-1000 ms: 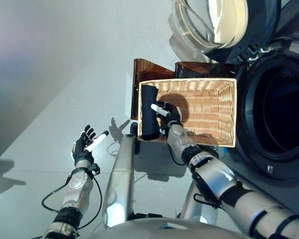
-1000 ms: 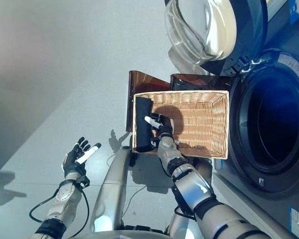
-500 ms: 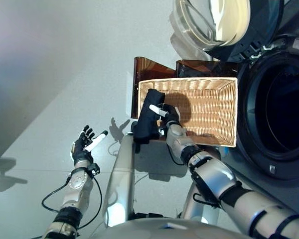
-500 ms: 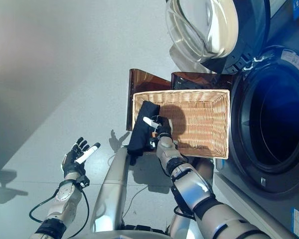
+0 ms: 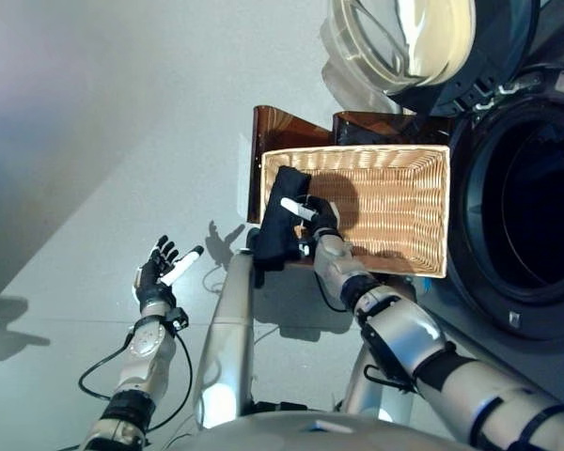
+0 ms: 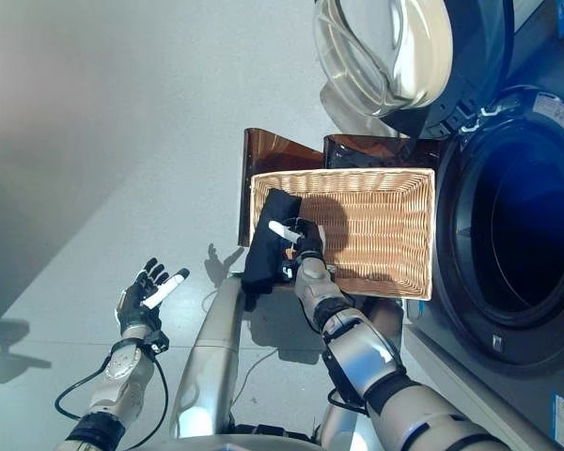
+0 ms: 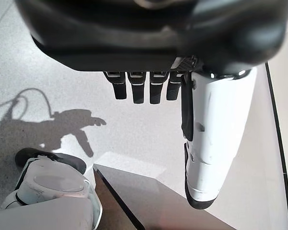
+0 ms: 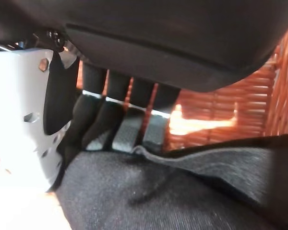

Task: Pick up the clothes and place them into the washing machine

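Ahead and to my right stands the washing machine (image 5: 517, 188), the largest body in the scene; its drum opening is dark and unobstructed, and its round glass door (image 5: 404, 47) is swung fully back above it, so the way in is free. Just beside the machine's front, on its left, sits the wicker basket (image 5: 395, 202), placed close to the opening so that a lifted garment has only a short path to travel. Behind the basket's far corner a brown translucent panel (image 5: 273, 127) shows, its purpose not clear from here.

Inside the basket, at the end farthest from the machine, is the task's thing: the dark garment (image 5: 280, 221), a black folded piece of clothing. It is raised and tilted, with its lower edge hanging over the basket's rim towards the floor, which I judge to be the effect of my grasp pulling it up and out. No other clothes are visible in the basket.

My right hand (image 5: 318, 224) reaches into that end of the basket; the fingers are curled into the black cloth and the white-covered thumb lies across its top, pinching the fabric between them. Seen from the wrist, the fingers (image 8: 125, 129) press down onto the cloth's fold. The lift seems barely begun; the carry to the drum remains.

My left hand (image 5: 160, 272) hangs well apart over the grey floor (image 5: 94, 141), fingers spread and relaxed, holding nothing and kept clear of the work.
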